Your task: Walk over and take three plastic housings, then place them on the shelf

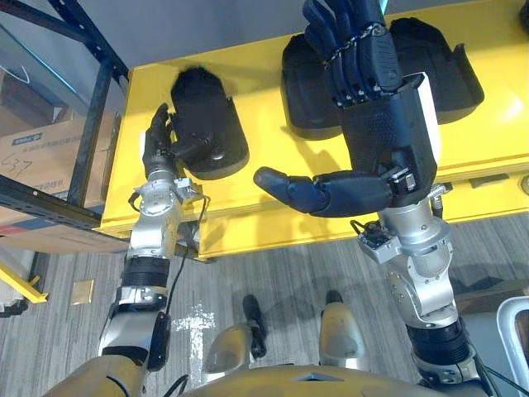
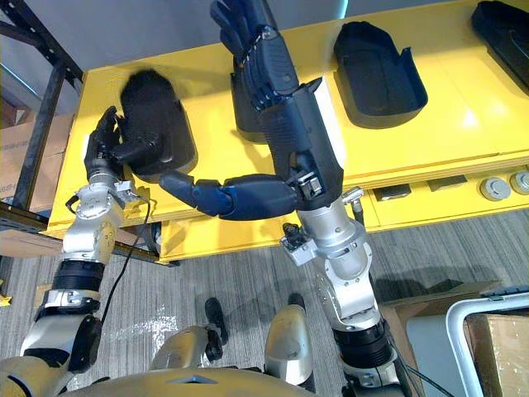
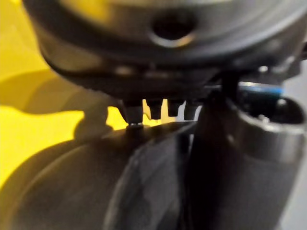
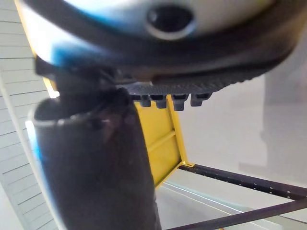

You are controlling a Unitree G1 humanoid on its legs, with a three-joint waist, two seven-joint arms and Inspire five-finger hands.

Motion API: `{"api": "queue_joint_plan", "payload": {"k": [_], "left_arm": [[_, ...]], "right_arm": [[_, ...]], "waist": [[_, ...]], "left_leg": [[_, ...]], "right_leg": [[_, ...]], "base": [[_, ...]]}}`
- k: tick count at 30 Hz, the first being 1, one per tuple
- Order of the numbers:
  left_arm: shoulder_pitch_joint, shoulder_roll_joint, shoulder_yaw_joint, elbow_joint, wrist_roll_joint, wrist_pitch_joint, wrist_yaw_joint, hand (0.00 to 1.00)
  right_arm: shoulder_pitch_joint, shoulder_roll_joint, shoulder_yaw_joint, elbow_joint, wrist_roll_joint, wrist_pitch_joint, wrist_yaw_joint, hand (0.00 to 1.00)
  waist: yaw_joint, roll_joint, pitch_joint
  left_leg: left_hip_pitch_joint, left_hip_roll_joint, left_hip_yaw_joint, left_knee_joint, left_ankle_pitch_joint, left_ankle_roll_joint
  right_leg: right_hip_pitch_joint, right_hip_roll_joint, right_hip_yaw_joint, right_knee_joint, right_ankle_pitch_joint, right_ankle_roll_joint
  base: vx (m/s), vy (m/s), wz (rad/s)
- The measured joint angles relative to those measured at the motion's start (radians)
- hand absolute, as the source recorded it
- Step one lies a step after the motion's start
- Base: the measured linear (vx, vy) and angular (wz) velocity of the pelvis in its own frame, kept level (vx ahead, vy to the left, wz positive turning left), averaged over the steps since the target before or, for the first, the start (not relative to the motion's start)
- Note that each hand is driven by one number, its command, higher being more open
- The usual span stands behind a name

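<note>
A black plastic housing lies near the left end of the yellow shelf. My left hand is at its left edge, fingers running along the rim and thumb laid across the top. In the left wrist view the fingertips rest on the housing's dark curved shell. My right hand hangs raised above the shelf, open and holding nothing, thumb stretched out to the left. It partly hides a second housing. A third housing lies to the right.
A dark metal rack with a cardboard box stands left of the shelf. Another housing lies at the far right. Small round parts sit at the shelf's front edge. A white-rimmed bin stands on the floor at the right.
</note>
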Motion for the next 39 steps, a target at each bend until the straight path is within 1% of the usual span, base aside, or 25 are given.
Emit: {"api": "queue_joint_plan", "payload": {"k": [2,5,10,13,16,19,20,22,24,25,26,27,28,30,31,33,34,36,38,39], "left_arm": [[-0.019,0.011,0.001,0.018,0.027,0.022,0.003,1.00],[-0.039,0.025,0.001,0.047,0.027,0.042,0.012,1.00],[-0.041,0.028,0.015,0.072,0.027,0.049,0.038,1.00],[-0.041,0.032,0.021,0.096,0.027,0.031,0.070,1.00],[-0.035,0.032,0.021,0.103,0.026,0.001,0.104,1.00],[-0.020,0.032,0.021,0.074,0.037,-0.037,0.140,1.00],[-0.001,0.032,0.026,0.039,0.066,-0.055,0.153,1.00],[0.031,0.032,0.036,-0.037,0.070,-0.091,0.160,1.00],[0.084,0.032,0.055,-0.184,0.103,-0.169,0.172,1.00],[0.098,0.032,0.061,-0.235,0.102,-0.193,0.172,1.00],[0.121,0.032,0.071,-0.326,0.100,-0.249,0.165,1.00],[0.142,0.030,0.080,-0.411,0.099,-0.291,0.145,1.00],[0.152,0.029,0.080,-0.445,0.099,-0.307,0.135,1.00],[0.198,0.014,0.076,-0.550,0.100,-0.363,0.098,1.00],[0.215,0.006,0.076,-0.571,0.100,-0.373,0.092,1.00],[0.298,-0.033,0.076,-0.629,0.099,-0.411,0.068,1.00],[0.320,-0.043,0.076,-0.636,0.099,-0.421,0.060,1.00],[0.385,-0.074,0.076,-0.667,0.095,-0.430,0.040,1.00],[0.487,-0.126,0.074,-0.711,0.080,-0.442,-0.004,1.00],[0.513,-0.137,0.072,-0.723,0.064,-0.443,-0.018,1.00]], "right_arm": [[0.006,0.000,0.000,0.000,0.019,0.000,0.004,1.00],[0.019,0.001,0.000,0.000,0.033,0.000,0.006,1.00],[0.067,0.002,0.000,0.000,0.037,0.001,0.019,1.00],[0.092,0.002,0.000,0.000,0.037,0.001,0.025,1.00],[0.125,0.003,-0.001,0.000,0.037,0.000,0.042,1.00],[0.160,0.003,0.000,0.024,0.030,-0.001,0.058,1.00],[0.168,0.003,0.000,0.045,0.027,-0.002,0.061,1.00],[0.175,0.003,-0.001,0.069,0.025,-0.002,0.061,1.00],[0.189,0.006,-0.002,0.100,0.016,-0.002,0.054,1.00],[0.196,0.008,-0.002,0.108,0.015,-0.002,0.052,1.00],[0.207,0.014,-0.002,0.121,0.010,-0.002,0.043,1.00],[0.208,0.021,-0.003,0.136,-0.006,-0.002,0.037,1.00],[0.208,0.025,-0.004,0.144,-0.015,-0.001,0.035,1.00],[0.213,0.034,-0.004,0.155,-0.022,0.006,0.037,1.00],[0.218,0.035,-0.004,0.155,-0.022,0.008,0.041,1.00],[0.238,0.035,-0.007,0.156,-0.040,0.022,0.048,1.00],[0.241,0.035,-0.009,0.159,-0.049,0.024,0.052,1.00],[0.242,0.032,-0.016,0.177,-0.060,0.031,0.067,1.00],[0.243,0.033,-0.019,0.200,-0.085,0.038,0.073,1.00],[0.244,0.033,-0.021,0.208,-0.103,0.038,0.070,1.00]], "waist": [[-0.004,0.000,0.000],[-0.007,0.000,0.000],[-0.013,0.000,0.000],[-0.029,0.001,0.000],[-0.035,0.001,-0.001],[-0.037,0.001,-0.001],[-0.037,0.000,-0.002],[-0.036,0.000,-0.002],[-0.030,-0.002,-0.008],[-0.029,-0.003,-0.013],[-0.027,-0.007,-0.017],[-0.021,-0.008,-0.028],[-0.016,-0.008,-0.036],[-0.012,-0.006,-0.051],[-0.012,-0.004,-0.060],[-0.006,0.001,-0.091],[-0.005,0.001,-0.099],[0.002,0.001,-0.102],[0.013,0.000,-0.103],[0.020,-0.001,-0.103]], "left_leg": [[0.001,0.000,0.011,0.007,-0.002,0.000],[0.008,0.001,0.016,0.016,-0.005,0.003],[0.022,0.001,0.026,0.016,-0.013,-0.003],[0.030,0.001,0.023,0.015,-0.012,-0.002],[0.044,-0.002,0.025,0.011,-0.008,0.004],[0.052,-0.001,0.012,0.012,-0.005,0.006],[0.060,-0.001,0.006,0.011,-0.005,0.007],[0.070,-0.002,-0.003,0.009,-0.004,0.007],[0.081,-0.005,-0.014,-0.001,-0.004,0.007],[0.080,-0.006,-0.018,-0.003,-0.003,0.007],[0.081,-0.007,-0.026,-0.004,-0.003,0.007],[0.081,-0.008,-0.028,-0.006,-0.003,0.007],[0.081,-0.008,-0.031,-0.006,-0.003,0.007],[0.104,-0.011,-0.046,-0.018,-0.003,0.007],[0.108,-0.012,-0.050,-0.023,-0.002,0.007],[0.115,-0.012,-0.063,-0.036,0.000,0.005],[0.115,-0.013,-0.068,-0.040,0.003,0.006],[0.115,-0.014,-0.081,-0.046,0.009,0.005],[0.114,-0.016,-0.106,-0.062,0.023,0.004],[0.114,-0.016,-0.109,-0.066,0.025,0.003]], "right_leg": [[0.001,-0.002,0.005,-0.001,0.001,0.002],[0.009,-0.002,0.009,-0.002,0.001,0.003],[0.019,-0.001,0.019,-0.005,0.002,0.007],[0.033,0.000,0.016,-0.016,0.005,0.013],[0.043,0.005,0.020,-0.023,0.009,0.018],[0.065,0.008,0.010,-0.043,0.015,0.023],[0.082,0.008,0.003,-0.057,0.018,0.024],[0.103,0.009,-0.005,-0.075,0.023,0.025],[0.129,0.010,-0.018,-0.102,0.030,0.024],[0.133,0.010,-0.024,-0.110,0.032,0.024],[0.143,0.011,-0.032,-0.120,0.034,0.023],[0.146,0.013,-0.033,-0.129,0.036,0.023],[0.147,0.013,-0.033,-0.131,0.036,0.023],[0.184,0.013,-0.050,-0.152,0.037,0.024],[0.191,0.013,-0.055,-0.160,0.037,0.024],[0.210,0.014,-0.072,-0.178,0.037,0.024],[0.211,0.014,-0.077,-0.180,0.038,0.024],[0.220,0.014,-0.091,-0.184,0.037,0.024],[0.233,0.016,-0.117,-0.198,0.042,0.020],[0.234,0.016,-0.121,-0.199,0.042,0.020]], "base": [[0.02,0.007,-0.05],[0.01,-0.001,-0.05],[0.00,-0.004,-0.07],[0.00,0.000,0.00],[0.00,-0.007,-0.03],[0.02,-0.013,0.08],[0.03,-0.009,0.11],[0.02,-0.002,0.09],[0.03,0.005,0.12],[0.04,0.005,0.16],[0.04,0.001,0.11],[0.04,0.001,0.07],[0.03,-0.003,0.04],[0.04,-0.009,0.11],[0.04,-0.010,0.14],[0.03,-0.012,0.15],[0.02,-0.016,0.22],[0.00,-0.015,0.21],[-0.02,-0.019,0.27],[-0.01,-0.021,0.28]]}}
